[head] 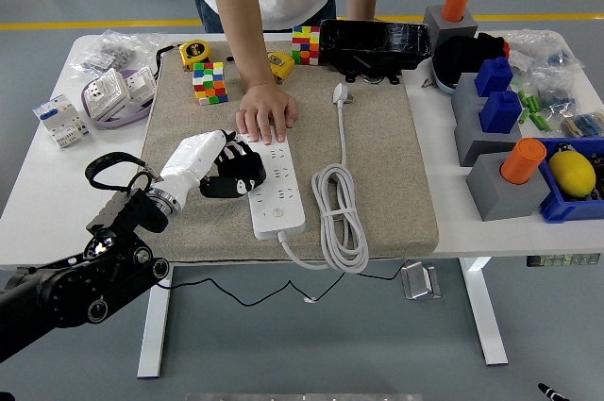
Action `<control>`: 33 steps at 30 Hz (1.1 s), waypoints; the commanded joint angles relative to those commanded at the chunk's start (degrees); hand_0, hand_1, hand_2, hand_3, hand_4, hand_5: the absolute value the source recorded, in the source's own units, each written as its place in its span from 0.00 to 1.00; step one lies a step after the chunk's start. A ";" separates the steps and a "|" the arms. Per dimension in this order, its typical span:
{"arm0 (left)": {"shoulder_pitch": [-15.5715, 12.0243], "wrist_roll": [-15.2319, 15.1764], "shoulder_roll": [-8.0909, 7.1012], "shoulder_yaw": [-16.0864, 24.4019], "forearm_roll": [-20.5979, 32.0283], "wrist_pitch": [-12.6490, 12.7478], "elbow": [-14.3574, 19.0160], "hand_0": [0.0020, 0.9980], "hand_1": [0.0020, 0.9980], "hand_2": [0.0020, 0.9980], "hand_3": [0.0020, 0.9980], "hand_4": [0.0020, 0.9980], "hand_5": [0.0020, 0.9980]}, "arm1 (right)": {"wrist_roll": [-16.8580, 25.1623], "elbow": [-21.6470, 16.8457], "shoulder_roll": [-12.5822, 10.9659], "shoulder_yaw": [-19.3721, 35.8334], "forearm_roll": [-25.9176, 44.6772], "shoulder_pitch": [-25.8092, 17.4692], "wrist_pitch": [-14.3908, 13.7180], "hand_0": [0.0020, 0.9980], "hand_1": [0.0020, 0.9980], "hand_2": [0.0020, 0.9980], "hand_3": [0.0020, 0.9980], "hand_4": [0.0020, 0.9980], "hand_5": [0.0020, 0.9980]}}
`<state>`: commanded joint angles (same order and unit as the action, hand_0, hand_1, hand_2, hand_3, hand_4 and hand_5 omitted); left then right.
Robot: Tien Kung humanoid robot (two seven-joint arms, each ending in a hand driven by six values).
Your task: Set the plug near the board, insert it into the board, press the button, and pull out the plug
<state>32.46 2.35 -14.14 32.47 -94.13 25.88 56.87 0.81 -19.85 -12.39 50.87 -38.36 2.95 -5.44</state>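
Plug (341, 93) lies loose on the mat (396, 184), far right of the board (275, 189), cord (338, 212) coiled beside it. Left hand (229, 173), fingers curled, touches the board's left edge, holding nothing. A person's hand (266, 114) presses the board's far end.

Left arm (85, 274) comes in from lower left, black, forearm angled up toward wrist. Left hand (226, 173) has white cover on back, black fingers (247, 177) curled loosely, nothing gripped. Person's hand (266, 116) sits just beyond robot fingertips, palm down, fingers spread flat, forearm straight back from it. Right arm nowhere in shot.
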 joint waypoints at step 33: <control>-6.74 -6.48 -3.05 10.60 2.68 2.09 -0.93 0.44 0.44 0.48 0.53 0.79 0.23 | -0.01 -0.02 0.41 0.80 -0.29 -0.09 -0.02 0.61 0.64 0.65 0.55 0.95 0.49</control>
<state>25.72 -4.13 -17.20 43.07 -91.45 27.96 55.94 0.80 -19.87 -11.98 51.67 -38.65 2.86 -5.46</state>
